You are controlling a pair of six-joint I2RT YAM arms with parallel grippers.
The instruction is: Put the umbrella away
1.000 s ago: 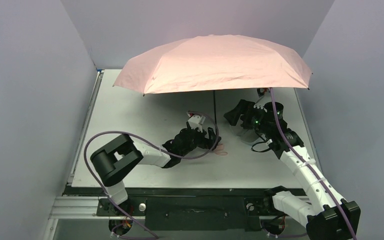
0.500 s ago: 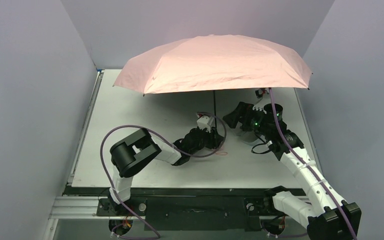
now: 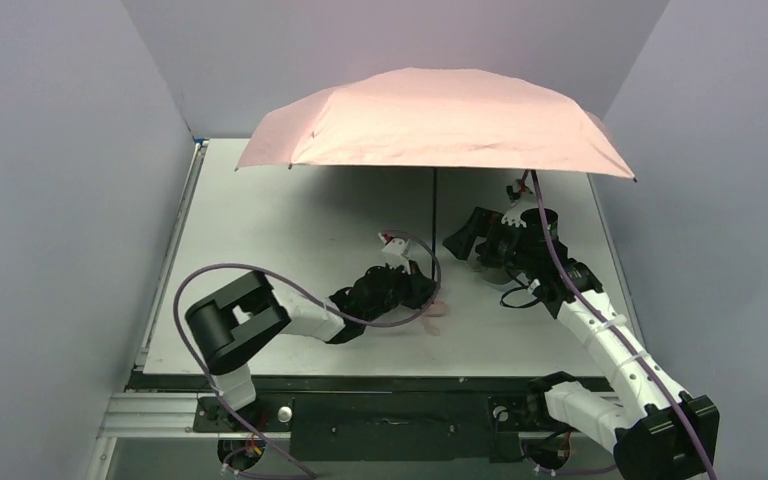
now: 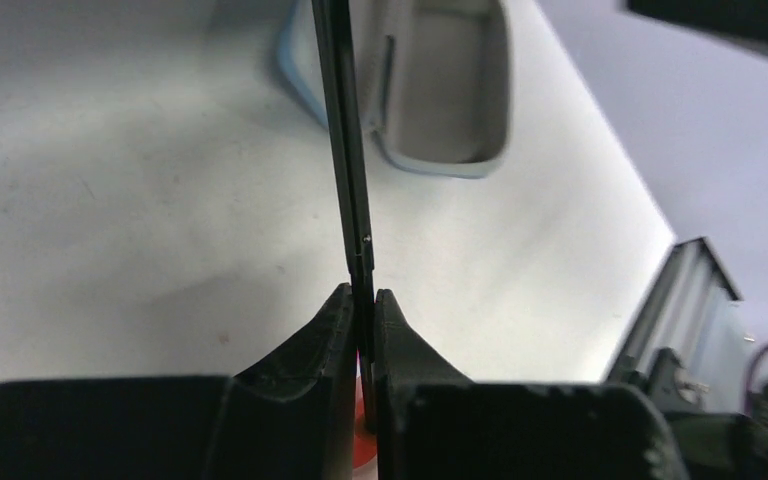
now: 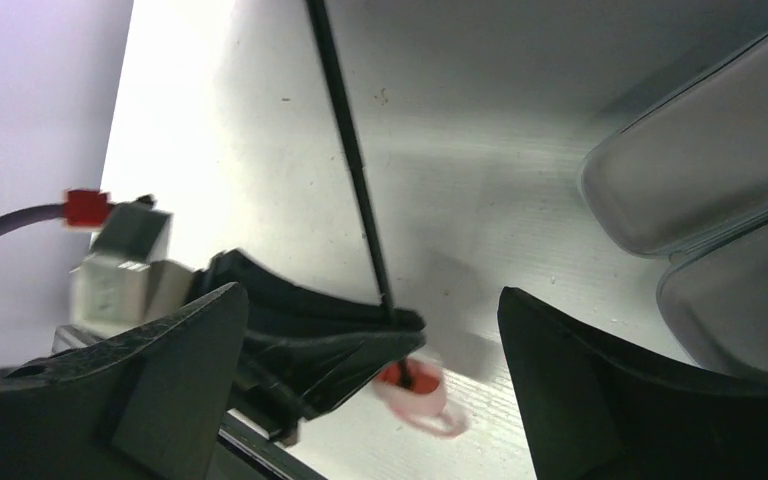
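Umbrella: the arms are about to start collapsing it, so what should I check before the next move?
1. Left gripper shut on the umbrella shaft, just above the handle: ok.
2. Right gripper open and empty, free to help: ok.
3. Shaft upright: ok in the top view.
4. Canopy collapsed: not ok, it is fully spread.
5. Light blue case open to receive it: ok, its inside shows beside the shaft.
6. Handle resting on the table: cannot tell.
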